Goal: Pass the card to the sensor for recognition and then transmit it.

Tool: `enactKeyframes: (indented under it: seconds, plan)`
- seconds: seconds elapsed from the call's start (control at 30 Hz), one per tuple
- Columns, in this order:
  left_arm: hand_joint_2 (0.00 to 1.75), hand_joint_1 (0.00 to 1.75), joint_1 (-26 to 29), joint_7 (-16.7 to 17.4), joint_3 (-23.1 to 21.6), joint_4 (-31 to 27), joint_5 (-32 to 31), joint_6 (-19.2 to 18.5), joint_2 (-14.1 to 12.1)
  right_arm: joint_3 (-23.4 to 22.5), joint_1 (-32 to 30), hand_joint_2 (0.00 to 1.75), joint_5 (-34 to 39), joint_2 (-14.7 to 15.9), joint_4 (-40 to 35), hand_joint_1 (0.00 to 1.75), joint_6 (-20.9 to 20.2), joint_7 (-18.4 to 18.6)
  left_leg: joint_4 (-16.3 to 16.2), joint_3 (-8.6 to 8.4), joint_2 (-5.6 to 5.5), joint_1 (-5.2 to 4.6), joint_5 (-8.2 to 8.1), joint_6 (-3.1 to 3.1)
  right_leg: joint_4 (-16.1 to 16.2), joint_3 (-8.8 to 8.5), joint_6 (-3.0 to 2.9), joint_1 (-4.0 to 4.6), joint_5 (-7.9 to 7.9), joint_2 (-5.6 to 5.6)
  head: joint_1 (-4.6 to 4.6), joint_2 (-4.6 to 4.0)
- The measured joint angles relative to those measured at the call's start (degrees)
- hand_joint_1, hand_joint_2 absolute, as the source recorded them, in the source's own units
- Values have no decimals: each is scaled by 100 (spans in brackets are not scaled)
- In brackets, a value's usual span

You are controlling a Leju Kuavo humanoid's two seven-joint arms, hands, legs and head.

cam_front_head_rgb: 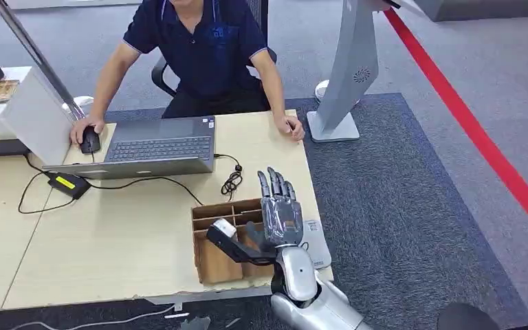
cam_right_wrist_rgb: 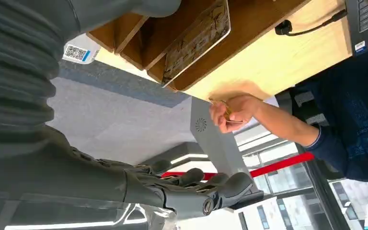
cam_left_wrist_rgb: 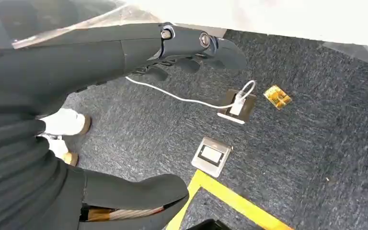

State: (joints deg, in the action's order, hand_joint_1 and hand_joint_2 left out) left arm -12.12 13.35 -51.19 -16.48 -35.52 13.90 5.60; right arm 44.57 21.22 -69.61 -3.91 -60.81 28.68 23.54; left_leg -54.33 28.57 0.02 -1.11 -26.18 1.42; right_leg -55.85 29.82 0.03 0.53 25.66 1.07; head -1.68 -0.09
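Step in hand: card pickup. Your right hand [cam_front_head_rgb: 280,213] hovers over the wooden divider box [cam_front_head_rgb: 214,265], fingers extended, empty. The card [cam_right_wrist_rgb: 197,39] stands in a box slot. Next, lower and pinch its top edge.

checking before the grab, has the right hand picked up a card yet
No, the right hand hovers open above the wooden rack, and the card sits in its slot.

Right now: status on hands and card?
Right hand open above the wooden rack, holding nothing. Left hand hangs over carpet. Card in the rack. Person's hand rests nearby.
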Motion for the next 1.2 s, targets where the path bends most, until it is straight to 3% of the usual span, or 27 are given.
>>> enactKeyframes:
  seconds: [0.63, 0.77, 1.2]
  plan:
    - [175, 0, -1, 0, 50, 0, -22, -11, 0, 0, 3, 175, 17, 0, 2, 10, -9, 0, 0, 0, 0, 0, 0, 0, 0, 0, 0, 0, 0, 0, 0, 0]
    - [175, 0, -1, 0, 50, 0, -22, -11, 0, 0, 3, 175, 28, 0, 2, 23, -7, 0, 0, 0, 0, 0, 0, 0, 0, 0, 0, 0, 0, 0, -2, 0]
    - [175, 0, -1, 0, 52, 0, -26, -17, 0, 0, 3, 175, 66, -9, 4, 12, -13, 0, -1, -1, 0, 0, 0, 0, 0, 0, 0, 0, -1, 0, -2, 0]
